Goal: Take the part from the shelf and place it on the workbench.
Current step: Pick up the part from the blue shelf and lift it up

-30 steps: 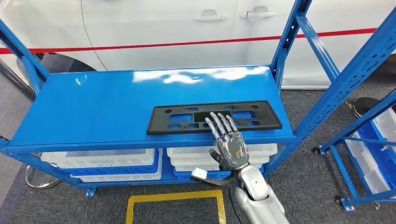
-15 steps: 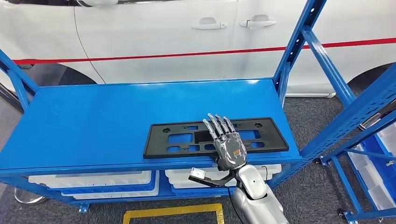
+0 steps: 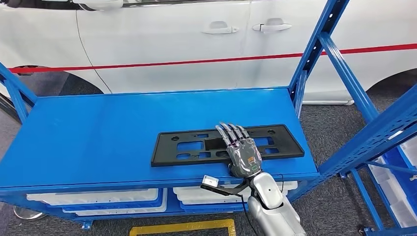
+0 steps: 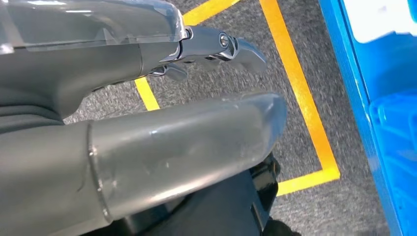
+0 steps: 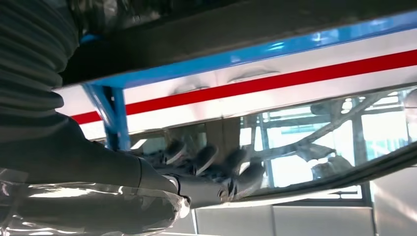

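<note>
The part (image 3: 187, 147) is a flat black rectangular plate with cut-outs, lying near the front right of the blue shelf (image 3: 98, 132). My right hand (image 3: 242, 153) lies palm-down on the plate's right half, fingers stretched out and reaching to its far edge, nothing gripped. In the right wrist view the same hand (image 5: 147, 191) has its dark fingers (image 5: 206, 160) slightly bent. My left hand (image 4: 123, 64) hangs over the carpeted floor, thumb (image 4: 196, 142) and fingers apart, holding nothing.
A white car (image 3: 196, 44) with a red stripe stands right behind the shelf. Blue uprights (image 3: 314, 54) rise at the shelf's right end, and another blue rack (image 3: 393, 157) stands further right. White bins (image 3: 98, 196) sit below. Yellow tape (image 4: 300, 88) marks the floor.
The camera has shifted, so the shelf sits lower and nearer in the picture. My right hand has barely moved across the plate, its fingertips still at the far edge.
</note>
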